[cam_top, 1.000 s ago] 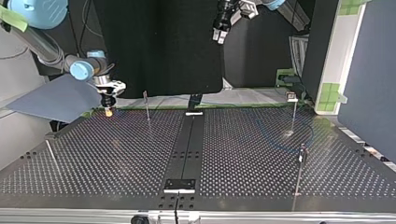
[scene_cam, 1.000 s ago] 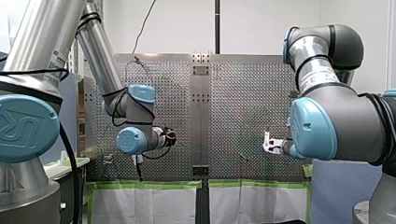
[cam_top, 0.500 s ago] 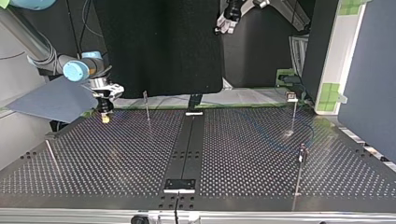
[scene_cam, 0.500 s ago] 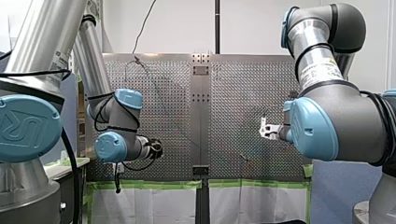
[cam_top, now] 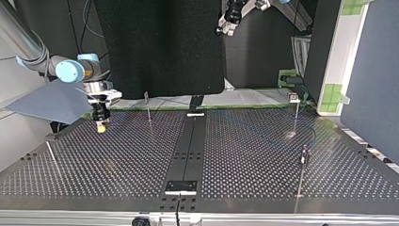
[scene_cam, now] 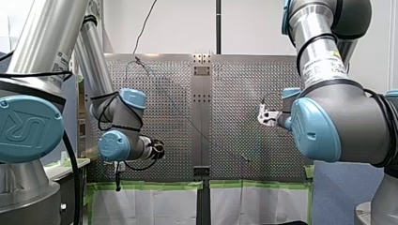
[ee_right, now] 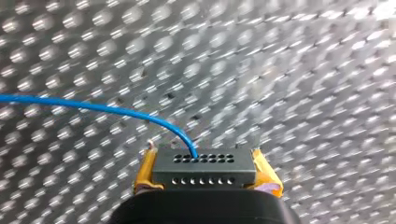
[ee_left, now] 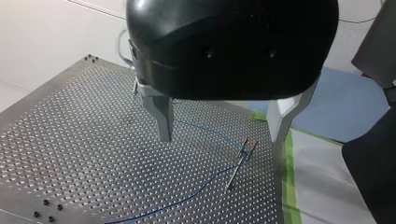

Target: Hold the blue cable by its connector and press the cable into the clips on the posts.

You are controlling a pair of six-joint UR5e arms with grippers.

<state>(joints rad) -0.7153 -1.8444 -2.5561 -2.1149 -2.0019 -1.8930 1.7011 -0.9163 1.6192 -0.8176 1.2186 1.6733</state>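
A robotics lab: perforated table (cam_top: 117, 155), my left arm (scene_cam: 42, 42), my right arm (scene_cam: 328, 122).

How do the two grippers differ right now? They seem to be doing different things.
My left gripper is open with nothing between its fingers; my right gripper is shut on the black connector of the blue cable.
My left gripper's fingers are plain grey; my right gripper's carry yellow pads.
In the top view my right gripper sits low near the perforated table; my left gripper hangs high above it.
Both have two fingers.
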